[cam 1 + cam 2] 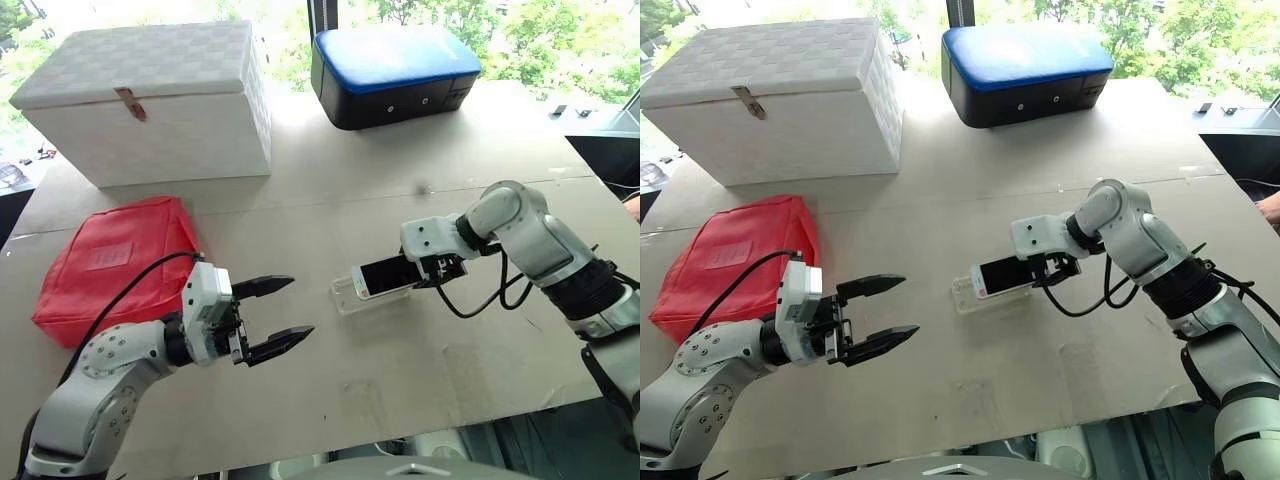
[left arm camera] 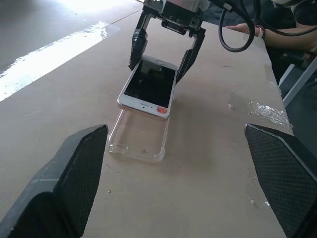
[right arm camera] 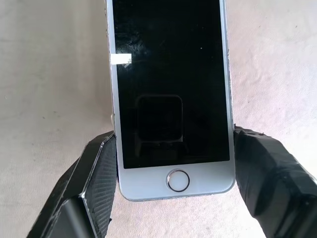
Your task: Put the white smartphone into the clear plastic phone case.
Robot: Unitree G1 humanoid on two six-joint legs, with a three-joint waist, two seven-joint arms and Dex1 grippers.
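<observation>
The white smartphone (image 1: 383, 275) faces screen up, and my right gripper (image 1: 432, 268) is shut on its two long edges at the home-button end (image 3: 177, 180). Its far end slants down over the clear plastic phone case (image 2: 138, 139), which lies flat on the table as a faint glossy outline (image 1: 346, 297). The phone overlaps the case's near end and is not seated inside it. My left gripper (image 1: 300, 307) hovers open to the left of the case, pointing toward it, with nothing between its black fingers (image 2: 79, 168).
A red pouch (image 1: 115, 262) lies at the left. Behind it stands a white woven box (image 1: 150, 100), and a black case with a blue top (image 1: 395, 72) sits at the back. A person's hand (image 2: 247, 29) rests at the table's right edge. The table's front edge runs close below my left arm.
</observation>
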